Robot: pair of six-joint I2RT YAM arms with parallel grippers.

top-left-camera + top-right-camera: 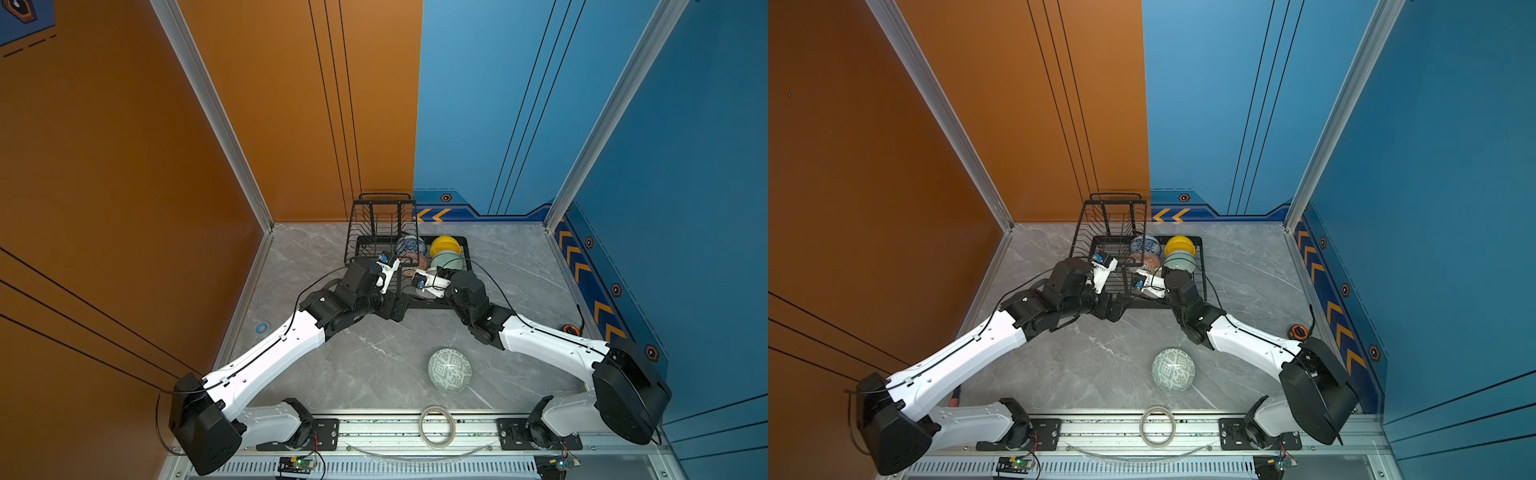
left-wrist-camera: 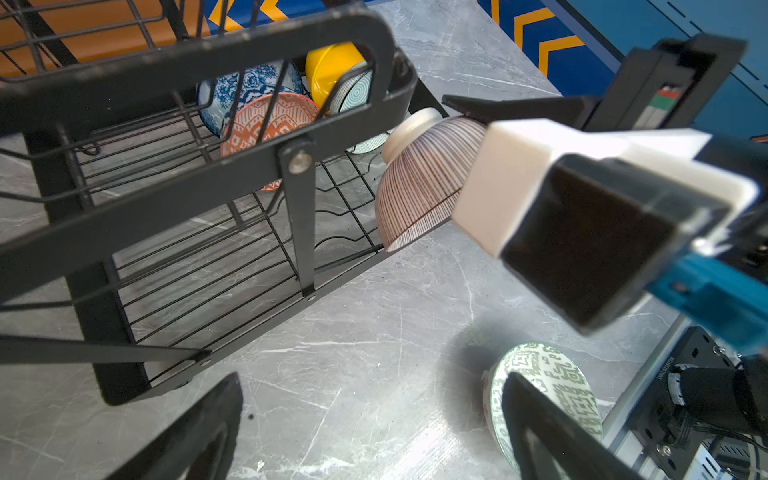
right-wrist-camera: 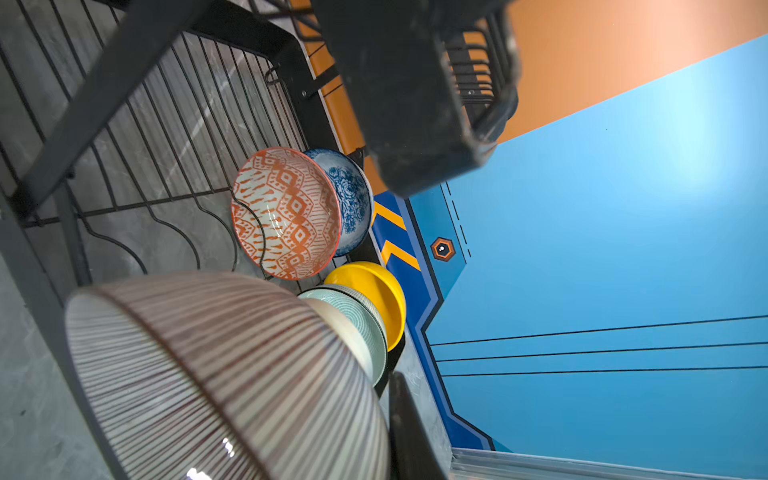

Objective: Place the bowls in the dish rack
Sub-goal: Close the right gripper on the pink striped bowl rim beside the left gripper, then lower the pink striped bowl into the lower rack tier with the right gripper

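Currently fifth bowl in hand: right gripper (image 2: 461, 120) pinches the striped bowl (image 2: 419, 187), tilted over the near slots of the dish rack (image 2: 208, 54). The left gripper (image 2: 365, 432) is spread. Next, probably: seat it, release; maze bowl (image 1: 449, 370) sits on table (image 1: 353, 365).

- The grey marble-patterned counter (image 1: 353, 357) fills the floor of the booth in both top views.
- The black wire dish rack (image 1: 428, 304) stands on it at the far middle.
- A green-white maze-patterned bowl (image 1: 449, 370) sits alone, near and right of centre, well apart from the rack.
- A small orange-and-black object (image 1: 572, 329) lies at the right edge.
- A blue round mark (image 1: 262, 328) shows at the left edge.
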